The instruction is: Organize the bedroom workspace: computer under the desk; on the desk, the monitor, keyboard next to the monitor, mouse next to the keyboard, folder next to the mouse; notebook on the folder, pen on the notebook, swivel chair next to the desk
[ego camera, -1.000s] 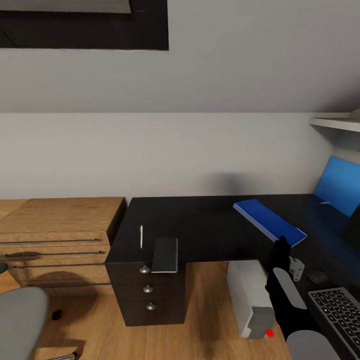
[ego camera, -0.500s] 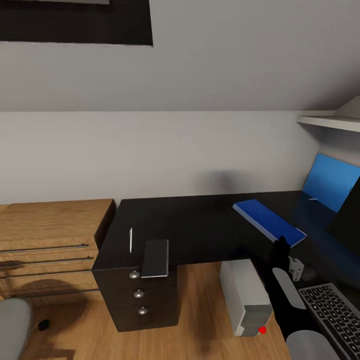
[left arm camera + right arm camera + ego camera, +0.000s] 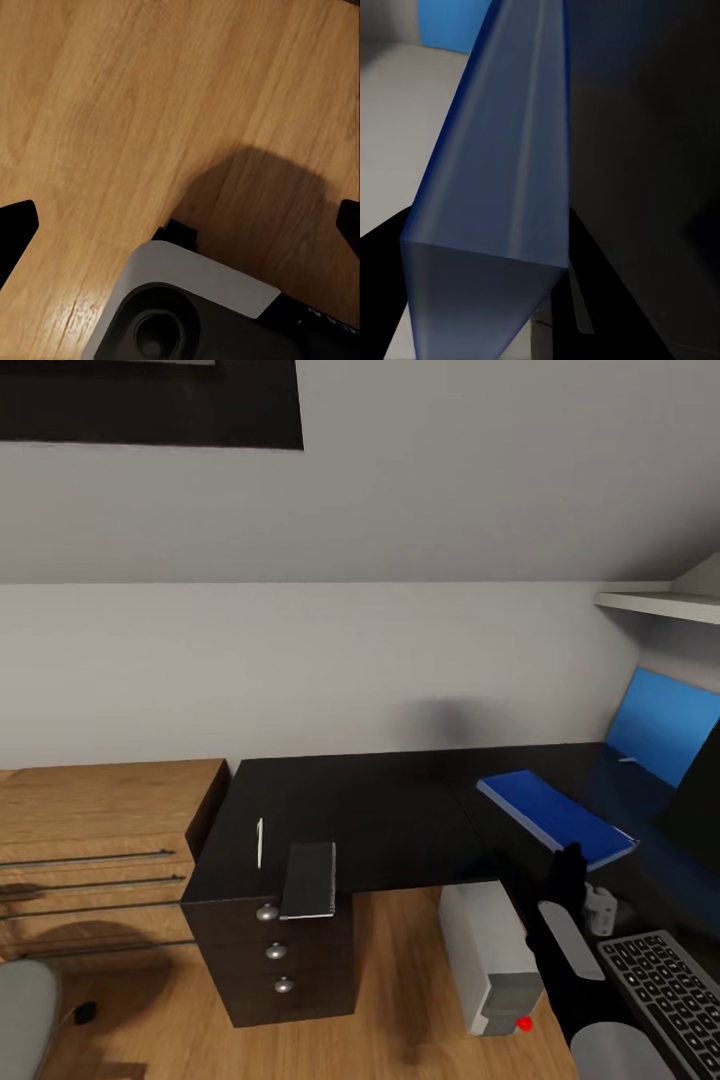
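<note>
Head view, far left: grey seat of the swivel chair [image 3: 22, 1015] at the lower corner, on the wood floor [image 3: 400, 980], beside a low light-wood shelf unit [image 3: 100, 830]. Next, the black table [image 3: 400, 810] begins. At its left end lies a thin white pen [image 3: 260, 843], and just beside it the dark grey notebook [image 3: 309, 880], overhanging the front edge above a black drawer unit [image 3: 280, 960] with 3 silver knobs. Under the table, the light grey computer [image 3: 495, 960] stands on the floor.

Right of centre: the blue folder [image 3: 557, 818] sits tilted over the table top, its near end in my right pincer [image 3: 572, 865]. In the right wrist view the folder [image 3: 502, 187] runs between my 2 dark fingers [image 3: 592, 277], closed against it. The keyboard [image 3: 665, 985] lies at the lower right on the table.

Left wrist view: my left pincer [image 3: 180, 225] hangs over bare floor, fingertips spread wide, holding nothing.
</note>
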You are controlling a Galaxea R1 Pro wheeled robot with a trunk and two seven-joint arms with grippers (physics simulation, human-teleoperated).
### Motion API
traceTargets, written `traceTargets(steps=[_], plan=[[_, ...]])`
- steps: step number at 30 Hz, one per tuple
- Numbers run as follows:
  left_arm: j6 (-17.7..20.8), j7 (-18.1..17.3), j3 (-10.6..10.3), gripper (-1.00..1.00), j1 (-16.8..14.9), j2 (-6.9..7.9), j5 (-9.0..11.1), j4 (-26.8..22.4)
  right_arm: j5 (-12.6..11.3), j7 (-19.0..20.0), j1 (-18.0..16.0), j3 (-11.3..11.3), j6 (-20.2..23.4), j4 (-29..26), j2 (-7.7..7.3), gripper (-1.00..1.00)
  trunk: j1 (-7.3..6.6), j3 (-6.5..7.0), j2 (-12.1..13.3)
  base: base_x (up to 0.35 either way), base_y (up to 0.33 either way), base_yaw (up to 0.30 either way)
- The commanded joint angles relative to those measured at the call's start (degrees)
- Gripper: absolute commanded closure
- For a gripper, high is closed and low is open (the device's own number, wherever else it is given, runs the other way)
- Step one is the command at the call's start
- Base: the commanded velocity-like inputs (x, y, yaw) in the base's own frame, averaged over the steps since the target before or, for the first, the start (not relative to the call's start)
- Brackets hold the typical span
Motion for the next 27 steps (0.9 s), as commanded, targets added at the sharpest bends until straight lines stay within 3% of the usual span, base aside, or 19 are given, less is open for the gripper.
traceTargets(steps=[1,8,21,23,27], plan=[[-0.20,-0.20,-0.49,-1.00,-0.03,0.04,0.36,0.00,0.73,-0.15,-0.03,0.09,-1.11,-0.03,0.02,1.00,0.01,-0.06,-0.03,0.105,0.000,0.000],[-0.27,-1.87,-0.49,-1.00,-0.03,0.03,0.36,-0.01,3.98,-0.44,-0.05,0.11,-4.19,0.00,0.07,1.00,0.01,-0.06,-0.03,0.252,0.000,0.000],[-0.51,-1.98,-0.33,-1.00,-0.03,0.02,0.43,-0.07,3.58,-0.57,-0.03,-0.35,-6.58,0.82,0.08,1.00,0.01,-0.06,-0.03,0.049,0.000,0.000],[-0.54,-1.96,-0.32,-1.00,-0.03,0.02,0.50,-0.13,2.94,-0.53,-0.04,-0.34,-6.51,0.70,0.08,1.00,0.01,-0.06,-0.03,0.000,0.000,0.000],[-0.55,-1.91,-0.24,-1.00,-0.03,0.02,0.55,-0.32,-1.51,-0.37,-0.03,-0.26,-6.19,0.38,0.08,1.00,0.01,-0.06,-0.03,0.000,0.000,0.000]])
